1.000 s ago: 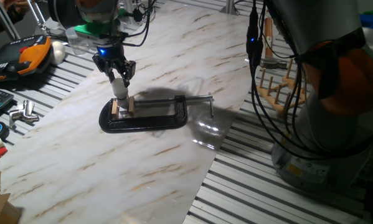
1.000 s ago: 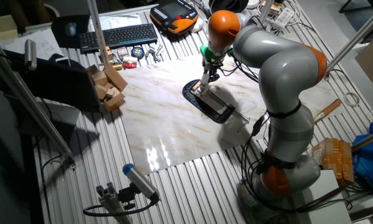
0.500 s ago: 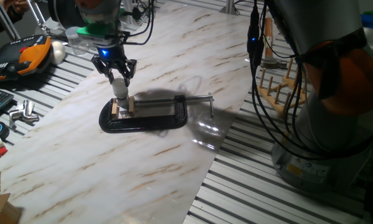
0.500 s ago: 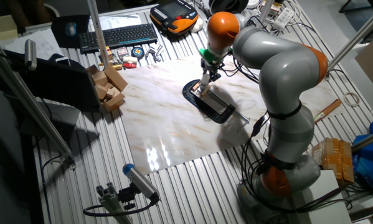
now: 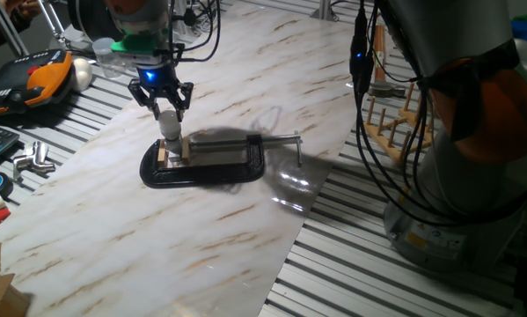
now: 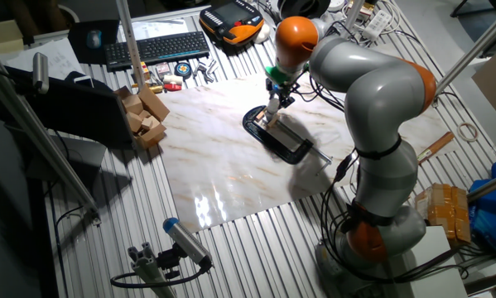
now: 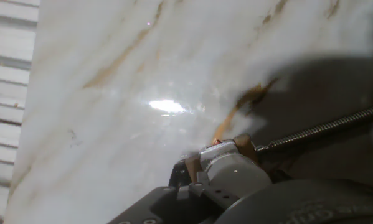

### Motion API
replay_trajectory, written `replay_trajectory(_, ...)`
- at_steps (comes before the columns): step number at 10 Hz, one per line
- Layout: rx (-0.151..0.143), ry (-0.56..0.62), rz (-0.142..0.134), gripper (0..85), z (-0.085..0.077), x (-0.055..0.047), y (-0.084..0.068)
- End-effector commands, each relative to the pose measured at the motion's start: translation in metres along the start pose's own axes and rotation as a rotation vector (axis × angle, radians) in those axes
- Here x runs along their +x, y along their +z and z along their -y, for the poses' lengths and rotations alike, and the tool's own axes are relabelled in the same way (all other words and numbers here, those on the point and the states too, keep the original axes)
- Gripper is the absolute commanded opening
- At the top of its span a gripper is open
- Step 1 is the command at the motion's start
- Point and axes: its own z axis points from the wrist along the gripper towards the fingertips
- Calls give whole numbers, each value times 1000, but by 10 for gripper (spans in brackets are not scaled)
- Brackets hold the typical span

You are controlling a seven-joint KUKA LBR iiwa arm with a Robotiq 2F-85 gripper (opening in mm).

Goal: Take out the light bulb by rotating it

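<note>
The light bulb (image 5: 169, 123) is seen upright, white globe above silver base, seated in the clamp on the marbled board.

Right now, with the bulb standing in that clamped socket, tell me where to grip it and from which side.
Grip the light bulb on its rounded white glass, coming straight down from above. It stands upright in the wooden socket block held by the black C-clamp, so only the top is free. The gripper sits right over it; fingers on opposite sides should allow twisting about its vertical axis.

The gripper (image 5: 161, 99) sits as high as a second ago, fingers still around the top of the light bulb (image 5: 169, 123).
</note>
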Motion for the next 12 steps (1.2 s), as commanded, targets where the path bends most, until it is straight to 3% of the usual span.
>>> replay_trajectory(1, 0, -21, 3, 0, -1, 0, -1)
replay_trajectory(4, -4, -86, 15, 0, -1, 0, -1)
replay_trajectory(9, -11, -182, 69, 0, -1, 1, -2)
replay_trajectory(12, -5, -233, 63, 0, -1, 2, -1)
